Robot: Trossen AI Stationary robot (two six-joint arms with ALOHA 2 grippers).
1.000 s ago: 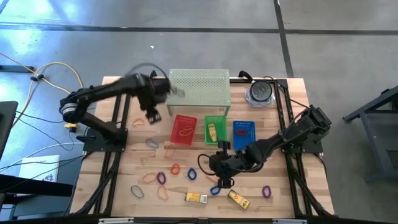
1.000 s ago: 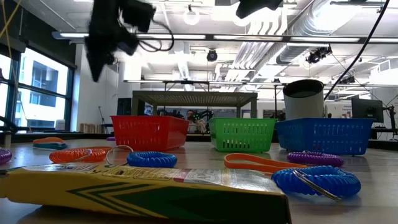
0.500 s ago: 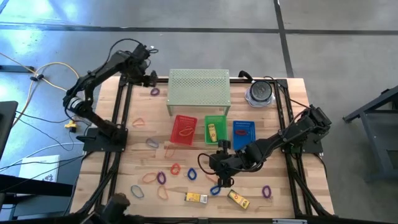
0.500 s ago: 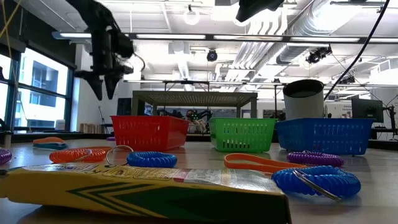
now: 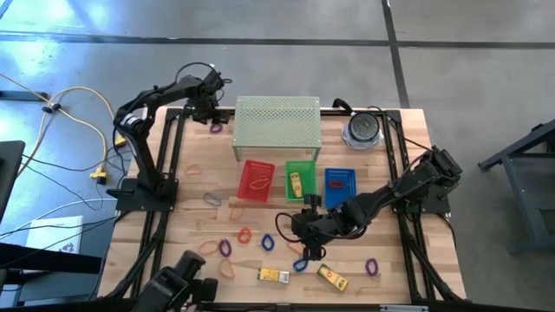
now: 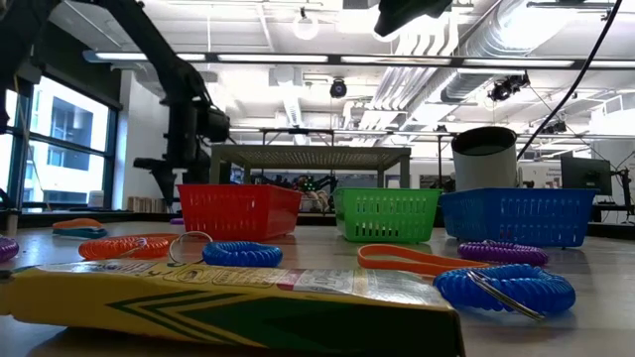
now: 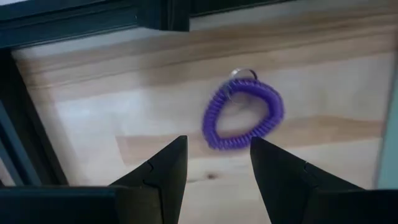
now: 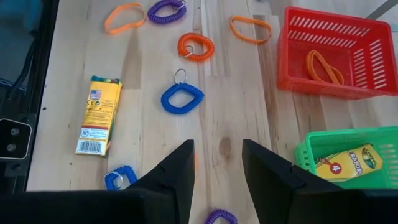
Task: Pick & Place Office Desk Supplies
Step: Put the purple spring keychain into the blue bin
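Since a second before, the left gripper (image 5: 211,111) had swung from mid-tabletop to the far left corner and come low, its fingers parted around nothing, poised over a purple coil band (image 7: 242,116) lying just left of the green mesh shelf (image 5: 277,124). The right gripper (image 8: 216,163) had not moved; it hovered, narrowly open and empty, above the tabletop (image 5: 395,260) near the baskets. The red basket (image 5: 257,180) held an orange band, the green basket (image 5: 301,180) a yellow crayon box; other bands and boxes lay scattered along the near side.
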